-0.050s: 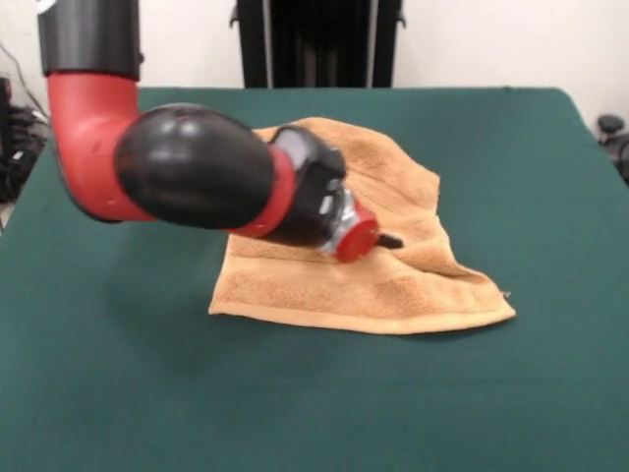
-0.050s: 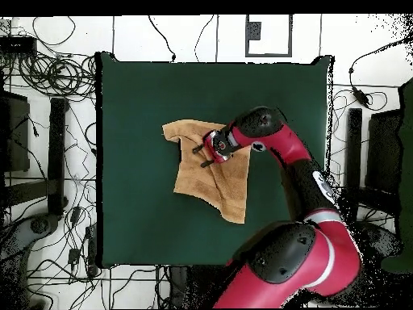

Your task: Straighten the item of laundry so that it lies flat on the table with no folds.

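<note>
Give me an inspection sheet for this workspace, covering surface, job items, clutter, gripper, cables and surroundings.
Surface: table covered in plain dark green cloth.
Job items: tan-orange towel near the table's middle, not flat; ridges and folds run across it and its outline is irregular.
Clutter: nothing seen on the table.
Gripper: gripper low over the towel; it is open.
Cables: many loose cables on the floor around the table in the overhead view.
Surroundings: white floor, dark equipment beside the table, a black stand behind it.

Bare green tabletop lying open all round towel; arm reaching low over towel's middle, blocking approach there; nothing else standing on cloth.
</note>
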`<state>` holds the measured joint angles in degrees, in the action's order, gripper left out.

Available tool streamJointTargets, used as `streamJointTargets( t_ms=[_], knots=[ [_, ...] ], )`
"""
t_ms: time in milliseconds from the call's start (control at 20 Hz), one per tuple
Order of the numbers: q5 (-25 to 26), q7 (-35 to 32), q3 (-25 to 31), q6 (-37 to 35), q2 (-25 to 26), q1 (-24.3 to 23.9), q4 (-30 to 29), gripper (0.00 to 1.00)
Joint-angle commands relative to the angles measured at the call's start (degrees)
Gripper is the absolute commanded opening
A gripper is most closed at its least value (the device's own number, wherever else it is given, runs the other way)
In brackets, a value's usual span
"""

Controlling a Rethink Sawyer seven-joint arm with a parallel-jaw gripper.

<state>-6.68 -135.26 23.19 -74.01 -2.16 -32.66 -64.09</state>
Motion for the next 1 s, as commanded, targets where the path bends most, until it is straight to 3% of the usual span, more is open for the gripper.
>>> streamJointTargets(
  t_ms=[50, 600, 800, 1000],
  knots=[
    [-4.5, 1.6, 5.7, 1.6, 5.9, 1.6, -5.0, 1.00],
    [-5.3, 2.9, 5.4, 2.4, 4.3, 1.0, -7.8, 1.00],
    [-2.2, 2.9, 4.2, 10.8, 0.7, 1.9, -12.9, 1.00],
    [-3.7, 0.1, 6.1, 19.5, -0.8, 1.7, -20.7, 1.00]
  ],
)
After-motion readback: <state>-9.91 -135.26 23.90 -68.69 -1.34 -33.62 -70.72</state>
